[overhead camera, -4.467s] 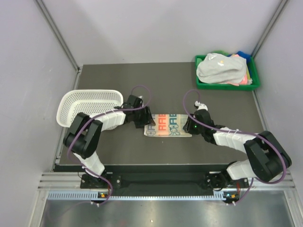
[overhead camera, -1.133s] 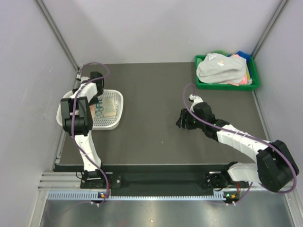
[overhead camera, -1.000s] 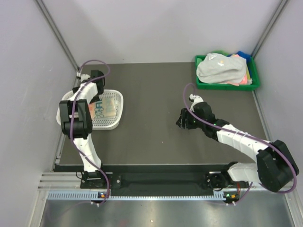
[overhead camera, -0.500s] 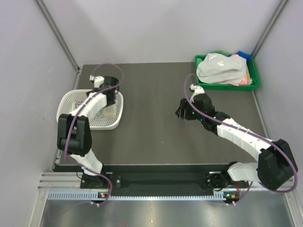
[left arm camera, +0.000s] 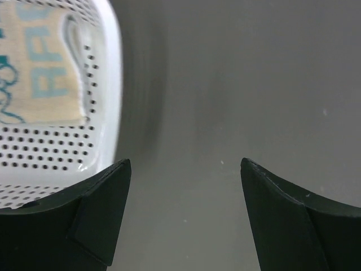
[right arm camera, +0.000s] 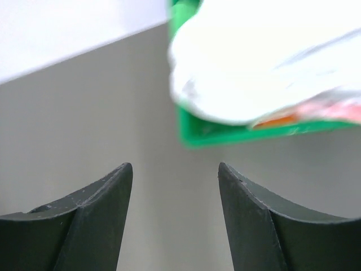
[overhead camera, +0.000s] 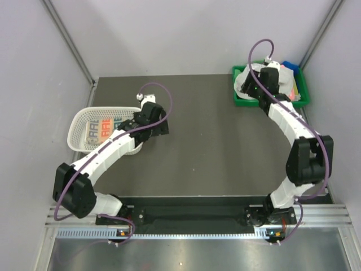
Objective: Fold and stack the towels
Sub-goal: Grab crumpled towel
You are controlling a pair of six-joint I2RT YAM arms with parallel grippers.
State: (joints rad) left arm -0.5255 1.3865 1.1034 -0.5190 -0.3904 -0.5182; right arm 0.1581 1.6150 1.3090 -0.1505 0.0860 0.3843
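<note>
A folded white towel with coloured letters point(overhead camera: 103, 127) lies in the white perforated basket point(overhead camera: 79, 142) at the left; it also shows in the left wrist view point(left arm camera: 39, 68). My left gripper point(overhead camera: 160, 125) is open and empty over the dark table, just right of the basket. A grey-white towel point(overhead camera: 246, 83) lies on top of the pile in the green tray point(overhead camera: 271, 103) at the back right; pink, orange and blue cloth edges show under it. My right gripper point(overhead camera: 255, 90) is open and empty above the tray's left end. The grey-white towel fills the top right of the right wrist view point(right arm camera: 265, 68).
The basket rim point(left arm camera: 113, 101) is close to my left finger. The green tray's rim point(right arm camera: 237, 132) shows ahead of my right fingers. Grey walls close in the table on the left, back and right.
My left gripper has drawn out of the basket to the right, leaving the lettered towel inside. My right arm has swung from the table's middle to the green tray.
</note>
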